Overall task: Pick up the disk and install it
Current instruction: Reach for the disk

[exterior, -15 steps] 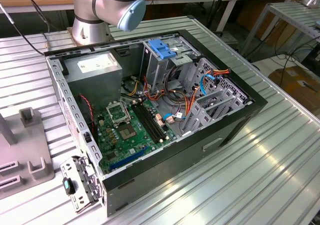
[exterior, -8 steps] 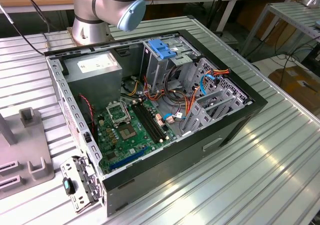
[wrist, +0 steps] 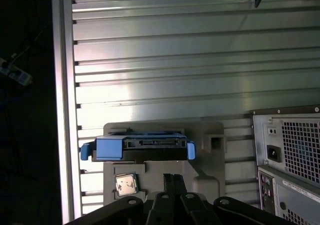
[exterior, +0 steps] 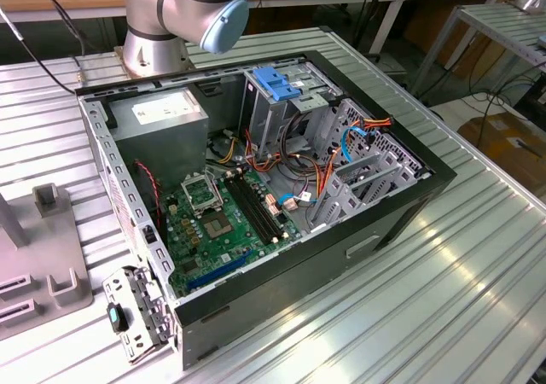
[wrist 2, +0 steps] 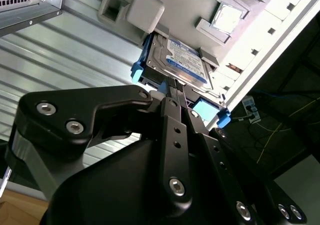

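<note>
The disk is a silver drive with a white and blue label and a blue plastic frame. It stands on edge in a grey holder on the ribbed metal table. In the first wrist view the disk is seen edge-on, its blue frame ends sticking out at both sides. My gripper hangs close over the disk's edge, its black fingers drawn together with nothing between them. In the first wrist view the gripper is just short of the disk, apart from it.
The open computer case lies on the table, with a drive cage and blue latch beside a grey power supply box. The case's rear panel is near the holder. A square chip rests on the holder. The table edge runs close by.
</note>
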Robot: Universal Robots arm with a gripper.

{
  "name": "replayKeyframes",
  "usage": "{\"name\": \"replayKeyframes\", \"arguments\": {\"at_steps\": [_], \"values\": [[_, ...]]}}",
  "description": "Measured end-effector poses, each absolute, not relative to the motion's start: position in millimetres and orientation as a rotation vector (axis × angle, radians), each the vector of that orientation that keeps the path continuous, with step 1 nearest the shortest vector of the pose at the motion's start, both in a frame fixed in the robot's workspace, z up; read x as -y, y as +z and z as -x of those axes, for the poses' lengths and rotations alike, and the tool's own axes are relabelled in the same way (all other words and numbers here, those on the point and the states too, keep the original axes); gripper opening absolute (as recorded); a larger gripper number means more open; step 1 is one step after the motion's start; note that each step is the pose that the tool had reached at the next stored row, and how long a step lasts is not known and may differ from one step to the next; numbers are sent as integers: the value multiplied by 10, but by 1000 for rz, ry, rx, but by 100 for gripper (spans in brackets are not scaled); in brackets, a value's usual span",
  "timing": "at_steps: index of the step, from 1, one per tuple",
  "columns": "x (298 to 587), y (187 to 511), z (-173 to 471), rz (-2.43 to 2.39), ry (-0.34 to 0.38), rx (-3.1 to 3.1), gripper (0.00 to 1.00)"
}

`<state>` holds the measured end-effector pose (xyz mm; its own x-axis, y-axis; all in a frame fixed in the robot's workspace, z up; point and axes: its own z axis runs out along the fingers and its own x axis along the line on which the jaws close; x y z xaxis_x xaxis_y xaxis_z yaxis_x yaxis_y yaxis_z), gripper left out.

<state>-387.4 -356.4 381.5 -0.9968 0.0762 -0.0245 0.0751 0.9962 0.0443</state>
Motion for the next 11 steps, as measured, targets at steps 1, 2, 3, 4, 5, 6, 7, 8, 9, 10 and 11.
{"name": "replayKeyframes", "arguments": {"at_steps": [1,2,3,4,5,6,7,8,9,10,11], "values": [[3564,3815,3875,-118,68,-3113,11],[3564,3815,3881,-118,68,-3113,11],[3564,3814,3892,-118,68,-3112,11],[3564,3814,3905,-118,68,-3112,11],[3562,3811,3934,-118,68,-3112,11],[3559,3808,3956,-118,68,-3112,11],[3554,3803,3980,-118,68,-3112,11],[3549,3796,3999,-118,68,-3113,11],[3541,3786,4015,-118,68,-3112,11],[3533,3774,4025,-118,68,-3112,11],[3523,3759,4031,-118,67,-3113,11]]}}
